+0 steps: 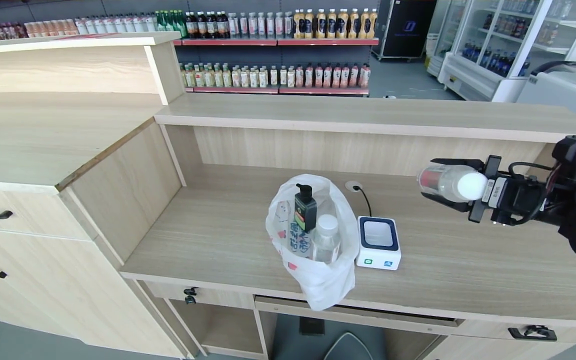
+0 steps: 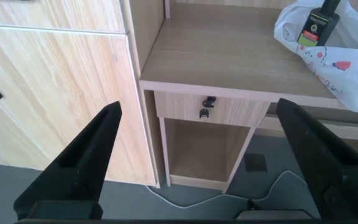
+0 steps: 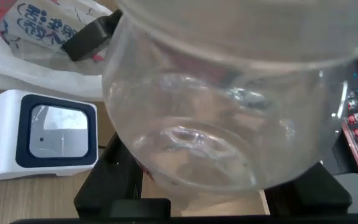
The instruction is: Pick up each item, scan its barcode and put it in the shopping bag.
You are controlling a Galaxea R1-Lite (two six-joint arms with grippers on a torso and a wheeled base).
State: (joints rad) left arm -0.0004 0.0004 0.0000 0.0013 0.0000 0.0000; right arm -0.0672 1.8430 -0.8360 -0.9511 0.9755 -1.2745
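Below table height, at the near side, we log the left tool (image 2: 197, 106) with fingers spread wide and nothing between, facing the drawer (image 2: 185, 109). Lower centre of the head view: the shopping bag (image 1: 325, 285) stands on the table (image 1: 218, 235), its bottom lapping over the front edge. Upright inside, side by side: a black pump bottle (image 1: 305, 207) and a clear capped bottle (image 1: 326, 237). Just right of the bag sits the white scanner (image 1: 379, 242), window up. Mid-right of the frame, the right tool (image 1: 430, 179) is clamped on a white-capped bottle (image 1: 450, 182), held sideways above the table.
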